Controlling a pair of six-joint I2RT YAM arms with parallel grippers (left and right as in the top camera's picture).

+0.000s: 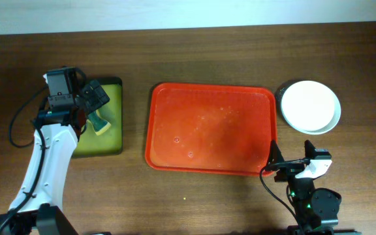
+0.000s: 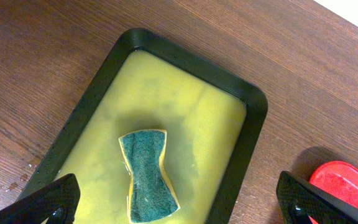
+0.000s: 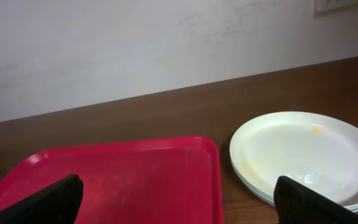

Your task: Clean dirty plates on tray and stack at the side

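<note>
The red tray (image 1: 207, 127) lies mid-table with only water drops on it; it also shows in the right wrist view (image 3: 117, 180). The plates (image 1: 310, 106) sit stacked right of the tray, white one on top, with faint yellow smears visible in the right wrist view (image 3: 303, 152). My left gripper (image 2: 179, 202) is open above a green and yellow sponge (image 2: 146, 174) lying in the black tray (image 2: 253, 124). My right gripper (image 3: 179, 199) is open and empty, raised near the red tray's front right corner, left of the plate stack.
The black tray (image 1: 117, 117) with yellow-green liquid stands left of the red tray, with the sponge (image 1: 100, 123) in it. Small water drops lie on the wood beside it. A pale wall runs behind the table's far edge.
</note>
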